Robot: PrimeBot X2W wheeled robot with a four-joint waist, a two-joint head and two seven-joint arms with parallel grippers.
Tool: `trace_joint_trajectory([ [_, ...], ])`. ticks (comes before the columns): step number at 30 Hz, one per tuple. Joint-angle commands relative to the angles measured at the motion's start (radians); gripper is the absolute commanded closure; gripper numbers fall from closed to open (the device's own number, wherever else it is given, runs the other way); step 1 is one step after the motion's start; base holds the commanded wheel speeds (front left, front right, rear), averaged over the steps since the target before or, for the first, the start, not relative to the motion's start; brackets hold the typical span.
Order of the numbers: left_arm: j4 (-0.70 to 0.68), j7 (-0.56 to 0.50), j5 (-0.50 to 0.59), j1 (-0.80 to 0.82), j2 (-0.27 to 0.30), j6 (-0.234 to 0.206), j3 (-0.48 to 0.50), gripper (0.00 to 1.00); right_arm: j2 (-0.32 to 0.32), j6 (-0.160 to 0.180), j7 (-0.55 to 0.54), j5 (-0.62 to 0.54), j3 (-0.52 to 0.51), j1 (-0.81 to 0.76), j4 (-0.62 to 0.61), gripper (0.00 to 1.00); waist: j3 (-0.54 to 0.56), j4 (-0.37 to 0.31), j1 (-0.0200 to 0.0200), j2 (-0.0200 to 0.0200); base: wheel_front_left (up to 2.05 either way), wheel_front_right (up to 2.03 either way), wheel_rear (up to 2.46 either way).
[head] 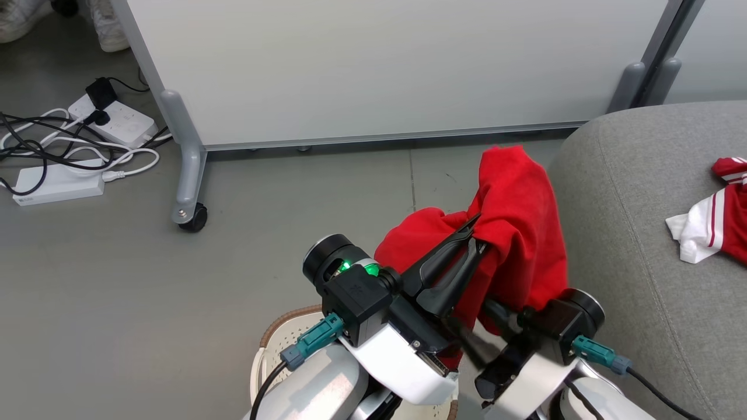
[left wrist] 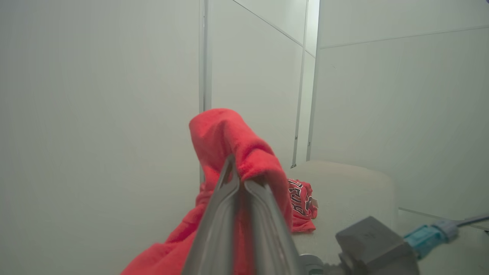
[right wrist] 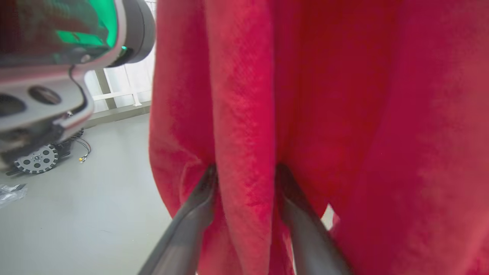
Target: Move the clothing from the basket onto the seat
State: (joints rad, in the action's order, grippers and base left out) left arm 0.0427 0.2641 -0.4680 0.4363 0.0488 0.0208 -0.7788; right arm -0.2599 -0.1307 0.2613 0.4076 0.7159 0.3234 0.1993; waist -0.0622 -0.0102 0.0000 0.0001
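Observation:
A plain red garment (head: 513, 233) hangs in the air between the basket and the seat, with my left gripper (head: 477, 233) shut on a bunched fold of it (left wrist: 233, 152). My right gripper (head: 496, 318) sits just below and right, its fingers (right wrist: 198, 198) apart with a loose hanging fold (right wrist: 244, 152) between them and their tips buried in cloth. The cream basket (head: 274, 338) with its brown rim peeks out under my left arm. A second red garment with white striped trim (head: 715, 219) lies on the grey seat (head: 630, 245); its dark letters (left wrist: 300, 200) are visible.
A pale grey wheeled partition (head: 379, 70) stands behind, one caster (head: 192, 219) on the floor. Power strips and tangled cables (head: 70, 146) lie at the far left, with shoes (head: 105, 23) beyond them. Grey floor lies between the basket and the partition.

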Motion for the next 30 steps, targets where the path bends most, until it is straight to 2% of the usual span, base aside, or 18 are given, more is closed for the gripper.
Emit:
trace_joint_trajectory([
  [1, 0.003, 0.0, -0.003, 0.004, 0.003, -0.003, 0.001, 1.0, -0.002, 0.0, 0.003, 0.006, -0.007, 0.011, 0.003, 1.0, 0.0, 0.001, 0.0, -0.0001, 0.0, 0.0, 0.0],
  [7, 0.028, 0.0, 0.024, 0.008, 0.003, -0.015, 0.021, 1.0, 0.016, 0.0, 0.003, -0.002, -0.052, -0.007, 0.004, 1.0, -0.001, 0.008, 0.0, -0.0001, 0.0, 0.0, 0.0],
  [14, 0.073, 0.0, 0.053, 0.0, 0.003, -0.018, 0.09, 1.0, 0.021, 0.0, 0.003, -0.014, -0.145, -0.03, -0.028, 1.0, -0.014, 0.002, 0.0, -0.0001, 0.0, 0.0, 0.0],
  [21, 0.097, 0.0, 0.078, -0.035, 0.003, 0.025, 0.151, 1.0, 0.056, 0.0, 0.003, -0.047, -0.274, -0.059, -0.05, 1.0, -0.021, -0.008, 0.0, -0.0001, 0.0, 0.0, 0.0],
  [26, 0.12, 0.0, 0.111, -0.051, 0.003, 0.076, 0.11, 1.0, 0.1, 0.0, 0.003, -0.087, -0.356, -0.073, -0.073, 1.0, -0.022, -0.012, 0.0, -0.0001, 0.0, 0.0, 0.0],
  [30, 0.13, 0.0, 0.112, -0.068, 0.003, 0.091, 0.085, 1.0, 0.127, 0.0, 0.003, -0.114, -0.391, -0.084, -0.085, 1.0, -0.023, -0.013, 0.0, -0.0001, 0.0, 0.0, 0.0],
])
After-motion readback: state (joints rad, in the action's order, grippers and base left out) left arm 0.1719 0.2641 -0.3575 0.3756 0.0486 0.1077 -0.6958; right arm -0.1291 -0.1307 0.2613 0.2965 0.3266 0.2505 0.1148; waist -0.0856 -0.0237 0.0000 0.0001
